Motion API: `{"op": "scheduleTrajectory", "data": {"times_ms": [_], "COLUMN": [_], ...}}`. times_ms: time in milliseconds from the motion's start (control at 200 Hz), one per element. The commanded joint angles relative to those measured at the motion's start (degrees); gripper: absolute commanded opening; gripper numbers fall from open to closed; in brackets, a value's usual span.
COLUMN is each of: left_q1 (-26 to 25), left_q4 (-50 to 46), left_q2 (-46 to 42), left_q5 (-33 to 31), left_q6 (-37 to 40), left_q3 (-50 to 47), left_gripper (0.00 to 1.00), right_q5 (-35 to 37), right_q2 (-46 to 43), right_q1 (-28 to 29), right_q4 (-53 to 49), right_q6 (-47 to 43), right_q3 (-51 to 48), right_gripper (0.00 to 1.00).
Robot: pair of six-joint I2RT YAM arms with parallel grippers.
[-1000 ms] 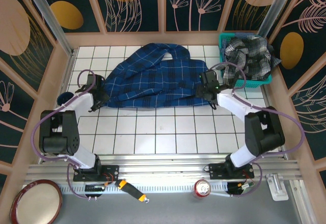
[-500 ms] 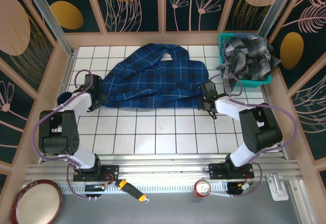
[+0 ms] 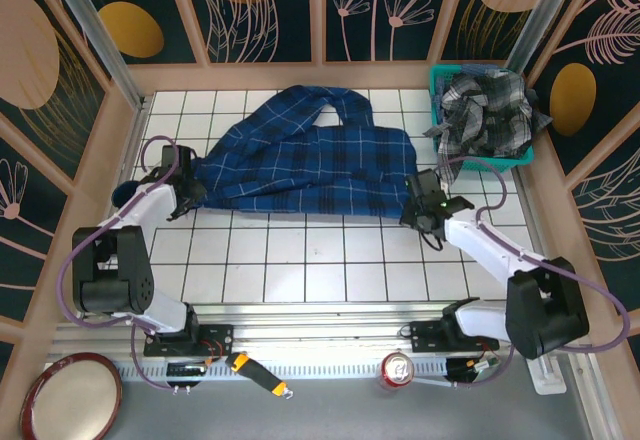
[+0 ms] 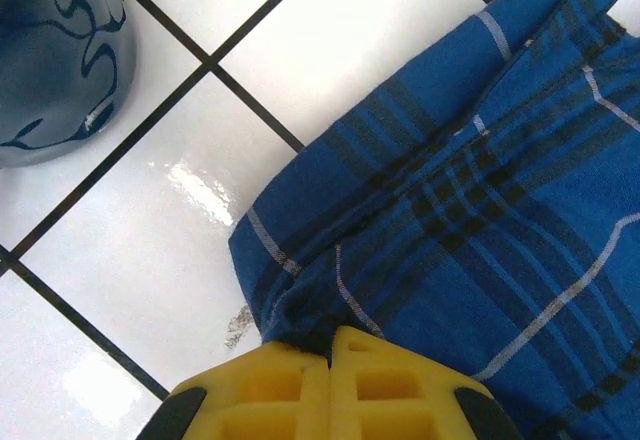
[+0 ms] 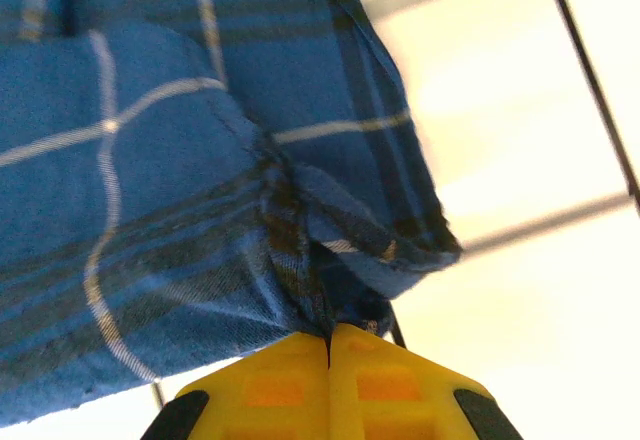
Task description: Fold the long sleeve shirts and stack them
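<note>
Early stage. The left claw (image 4: 330, 345) is clamped on the left edge of the navy shirt (image 3: 300, 160), which lies spread on the table (image 3: 300, 260). The right claw (image 5: 328, 338) is clamped on its right corner. The grey checked shirt (image 3: 485, 110) waits in the basket (image 3: 436, 90). Nothing is stacked.

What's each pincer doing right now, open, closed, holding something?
The left pincer is closed on a corner of the navy plaid shirt.
The right pincer is closed on its opposite corner.

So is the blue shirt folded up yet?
No, spread out. The blue shirt lies wide across the table, left gripper and right gripper each pinching one end.
</note>
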Motion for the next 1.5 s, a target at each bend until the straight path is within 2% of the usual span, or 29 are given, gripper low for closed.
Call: {"op": "scheduleTrajectory", "data": {"times_ms": [0, 85, 145, 180, 230, 325, 400, 520, 651, 706, 761, 851, 921, 1006, 1101, 1186, 1381, 1496], "left_q1": [1.4, 1.4, 1.4, 1.4, 1.4, 1.5, 1.5, 1.5, 1.5, 1.5, 1.5, 1.5, 1.5, 1.4, 1.5, 1.5, 1.4, 1.5], "left_q4": [-1.0, -0.6, -0.9, -1.0, -1.2, -1.3, -1.4, -2.0, -3.2, -3.2, -3.1, -3.3, -3.2, -2.5, -1.9, -1.3, -1.1, -1.0], "left_q2": [-0.1, 0.4, 0.7, 0.7, 0.6, 0.1, 0.0, -0.2, -2.3, -3.3, -3.8, -3.8, -3.6, -3.0, -2.0, -1.1, -0.1, 0.2], "left_q5": [-4.0, -4.0, -4.4, -4.6, -4.7, -4.2, -3.6, -2.0, -1.9, -1.4, -0.3, 0.4, 0.4, 0.5, 1.2, 1.5, 1.7, 1.7], "left_q6": [0.7, 0.7, 0.9, 1.2, 1.3, 1.4, 1.5, 2.0, 2.7, 3.1, 3.7, 4.3, 4.6, 5.0, 5.2, 5.5, 6.0, 6.4], "left_q3": [-1.3, -1.9, -1.9, -1.9, -1.8, -1.4, -0.7, 1.6, 4.0, 4.3, 5.9, 6.4, 5.9, 4.9, 5.0, 3.6, 4.3, 4.3], "left_gripper": [0.00, 0.00, 0.03, 0.12, 0.33, 0.54, 0.63, 0.66, 0.70, 0.72, 0.73, 0.74, 0.74, 0.74, 0.74, 0.74, 0.74, 0.74], "right_q5": [0.0, 1.0, 1.7, 2.1, 3.2, 3.0, 1.2, -4.6, -5.1, -8.7, -13.4, -19.8, -25.6, -29.1, -27.9, -26.2, -24.1, -20.8], "right_q2": [1.1, 3.0, 4.9, 5.4, 4.9, 2.6, 2.8, 10.7, 22.4, 25.2, 27.3, 31.4, 34.5, 38.4, 42.8, 44.9, 44.0, 41.2], "right_q1": [0.5, 2.2, 1.9, 2.1, 3.2, 5.6, 6.5, 7.9, 12.9, 14.5, 15.4, 14.9, 15.3, 15.8, 15.8, 15.5, 15.2, 15.0], "right_q4": [-5.7, -4.5, -5.3, -6.6, -8.2, -6.4, -0.6, 8.1, 12.6, 17.1, 22.4, 24.7, 24.2, 22.2, 19.0, 16.4, 12.4, 12.1], "right_q6": [8.3, 10.4, 9.7, 8.7, 7.4, 2.5, -2.9, -9.8, -19.3, -25.6, -32.0, -37.1, -41.3, -45.2, -47.5, -49.0, -53.0, -54.1], "right_q3": [-4.0, -3.9, -2.8, -0.9, 2.4, 9.0, 12.9, 19.0, 28.3, 29.8, 29.5, 31.7, 33.7, 36.4, 40.1, 43.3, 48.5, 50.7], "right_gripper": [0.00, 0.00, 0.12, 0.20, 0.38, 0.54, 0.64, 0.68, 0.70, 0.71, 0.77, 0.79, 0.78, 0.76, 0.69, 0.53, 0.01, 0.00]}}
